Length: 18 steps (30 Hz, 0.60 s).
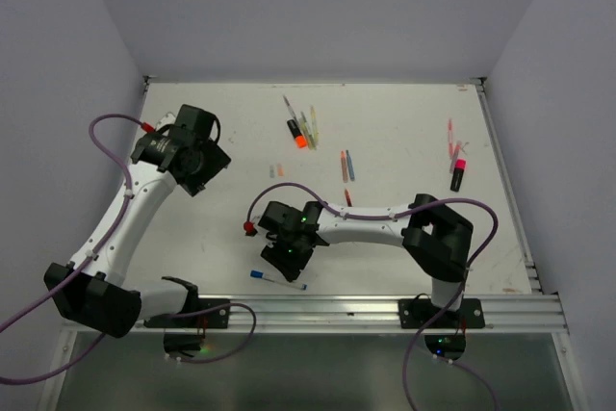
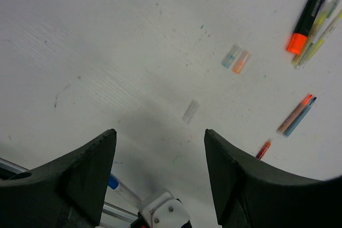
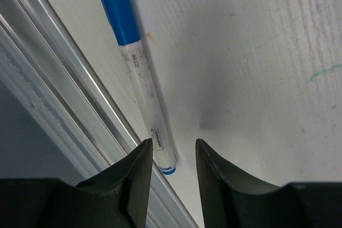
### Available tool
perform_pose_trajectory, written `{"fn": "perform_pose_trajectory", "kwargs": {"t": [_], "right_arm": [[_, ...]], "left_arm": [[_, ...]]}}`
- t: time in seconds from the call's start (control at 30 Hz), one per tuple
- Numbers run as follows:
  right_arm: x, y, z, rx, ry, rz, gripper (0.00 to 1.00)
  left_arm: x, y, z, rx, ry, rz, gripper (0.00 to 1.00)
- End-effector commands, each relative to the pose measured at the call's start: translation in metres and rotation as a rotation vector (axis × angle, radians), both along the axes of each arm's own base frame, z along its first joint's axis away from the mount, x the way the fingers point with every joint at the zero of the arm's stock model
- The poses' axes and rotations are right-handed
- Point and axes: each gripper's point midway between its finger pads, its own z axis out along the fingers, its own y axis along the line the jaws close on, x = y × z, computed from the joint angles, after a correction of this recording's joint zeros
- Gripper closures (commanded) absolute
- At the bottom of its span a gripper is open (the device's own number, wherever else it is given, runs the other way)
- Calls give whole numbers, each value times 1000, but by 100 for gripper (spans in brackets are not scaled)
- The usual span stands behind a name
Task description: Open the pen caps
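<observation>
Your R gripper hangs part-open, empty, over the pen tail end, prob. to pin the body. Its blue cap lies well ahead of the fingertips, by the rail. L gripper: wide open, empty, loose caps ahead-right of its fingers.

White table, scattered pens, seemingly loose caps

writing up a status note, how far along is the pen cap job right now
Partly done. Loose caps lie apart from two slim pens that look uncapped. In hand: the right fingers, open, hover over the pen by the rail, its blue cap still on. Left: that one, plus the capped orange highlighter and pink highlighter.
</observation>
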Motion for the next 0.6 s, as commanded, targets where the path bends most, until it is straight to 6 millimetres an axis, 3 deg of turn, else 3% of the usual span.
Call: {"fn": "perform_pose_trajectory", "kwargs": {"t": [0.0,0.33,0.57], "right_arm": [[10,18,3,41,-67,-12,59],[-5,24,-6,18,-59,34,63],[-8,17,-24,-51,-56,54,67]], "left_arm": [[-7,16,9,22,-45,90,30],[-5,12,9,-2,-55,87,30],[-2,10,10,-9,-64,80,30]]}}
